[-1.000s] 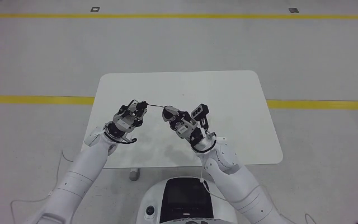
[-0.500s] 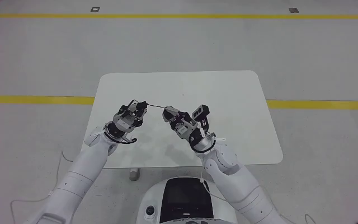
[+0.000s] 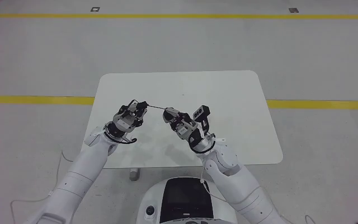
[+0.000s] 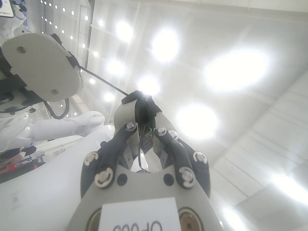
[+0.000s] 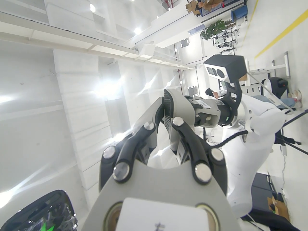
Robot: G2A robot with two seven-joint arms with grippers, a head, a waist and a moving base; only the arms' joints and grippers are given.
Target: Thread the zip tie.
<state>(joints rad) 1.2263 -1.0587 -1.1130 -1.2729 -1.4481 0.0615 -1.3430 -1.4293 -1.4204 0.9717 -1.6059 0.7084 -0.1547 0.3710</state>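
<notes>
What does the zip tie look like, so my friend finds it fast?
Look at the white rounded table, then above its near side. There, between the left pincer and the right pincer, stretches the thin black plastic zip tie, pinched at both ends. It is the only thin dark line joining the two pincers.

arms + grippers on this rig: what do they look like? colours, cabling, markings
Left arm and right arm are glossy white shells. Left gripper and right gripper have pale grey fingers, black ribbed pads, black linkages with silver bolts and a white printed label on the base. A black cable loops at the left wrist. A black camera is bracketed on the right.
</notes>
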